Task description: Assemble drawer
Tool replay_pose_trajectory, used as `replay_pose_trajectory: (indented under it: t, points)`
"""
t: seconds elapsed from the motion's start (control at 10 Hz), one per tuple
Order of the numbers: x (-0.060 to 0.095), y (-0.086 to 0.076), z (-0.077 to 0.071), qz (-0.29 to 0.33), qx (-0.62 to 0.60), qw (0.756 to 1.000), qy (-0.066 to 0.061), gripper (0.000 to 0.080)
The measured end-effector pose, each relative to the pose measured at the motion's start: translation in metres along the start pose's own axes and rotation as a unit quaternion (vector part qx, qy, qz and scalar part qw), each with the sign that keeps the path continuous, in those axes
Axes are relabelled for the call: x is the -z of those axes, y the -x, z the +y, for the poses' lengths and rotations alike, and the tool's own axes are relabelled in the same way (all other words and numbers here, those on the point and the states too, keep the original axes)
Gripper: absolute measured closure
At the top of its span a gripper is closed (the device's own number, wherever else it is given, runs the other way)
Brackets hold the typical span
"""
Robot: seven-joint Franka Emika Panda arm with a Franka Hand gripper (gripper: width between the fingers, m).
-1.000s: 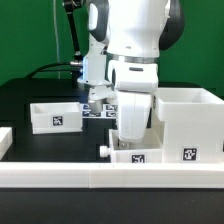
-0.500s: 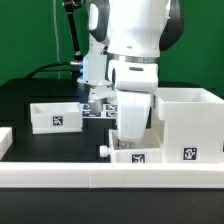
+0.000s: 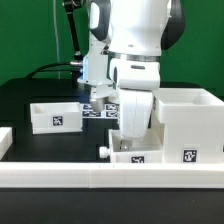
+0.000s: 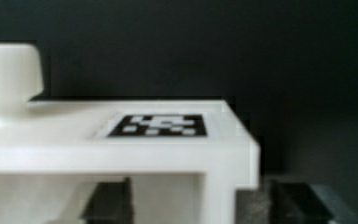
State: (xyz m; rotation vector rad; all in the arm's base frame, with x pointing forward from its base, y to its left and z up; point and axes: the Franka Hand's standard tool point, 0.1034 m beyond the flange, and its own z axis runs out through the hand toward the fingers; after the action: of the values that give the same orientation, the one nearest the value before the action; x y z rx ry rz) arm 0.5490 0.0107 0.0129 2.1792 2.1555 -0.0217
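The large hollow white housing (image 3: 186, 124) stands at the exterior view's right. One small tagged tray (image 3: 54, 116) sits at the left. The second small tray (image 3: 137, 156) lies by the front rail, right under my hand. My gripper (image 3: 123, 146) is down on it, its fingertips mostly hidden by the arm. In the wrist view the tray (image 4: 87, 150) shows a tagged face and a round knob (image 4: 7, 72). My gripper (image 4: 185, 200) has its dark fingers (image 4: 286, 200) on either side of the tray's edge, part open.
A long low white border rail (image 3: 100, 181) runs along the front, just before the tray. The marker board (image 3: 97, 110) lies behind the arm on the black table. The housing stands close beside the tray at the exterior view's right.
Almost nothing has changed, except that my gripper has opened part way. The arm and the tray stay where they were, with only a very slight shift of the wrist.
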Motion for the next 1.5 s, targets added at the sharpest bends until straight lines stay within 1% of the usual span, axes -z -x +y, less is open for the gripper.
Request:
replay_pose_trajectory:
  t: [0.1,0.2,0.3,0.4,0.5,0.6,0.7,0.8,0.9,1.0,1.1,1.2,1.3,1.5]
  points:
    - [0.002,0.0,0.001,0.0,0.0,1.0,0.002,0.0326]
    - [0.008,0.0,0.004,-0.001,0.0,1.0,0.006,0.0185]
    - [0.018,0.003,0.008,-0.003,-0.001,1.0,0.01,0.0185]
    - [0.029,0.008,0.012,-0.007,0.001,1.0,0.011,0.0157]
    - [0.037,0.016,0.016,-0.012,0.007,1.0,0.009,0.0157]
    - [0.041,0.025,0.02,-0.018,0.017,1.0,0.0,0.0151]
    - [0.046,0.036,0.028,-0.022,0.026,0.999,-0.003,0.0151]
    - [0.047,0.046,0.033,-0.021,0.03,0.999,0.0,0.015]
    - [0.046,0.046,0.031,-0.021,0.032,0.999,-0.002,0.015]
    - [0.045,0.052,0.031,-0.015,0.041,0.999,-0.004,0.015]
    - [0.042,0.063,0.029,-0.001,0.046,0.999,-0.007,0.015]
    - [0.035,0.077,0.029,0.023,0.058,0.998,-0.012,0.015]
    - [0.031,0.088,0.032,0.044,0.06,0.997,-0.017,0.015]
    - [0.028,0.099,0.038,0.069,0.058,0.996,-0.023,0.015]
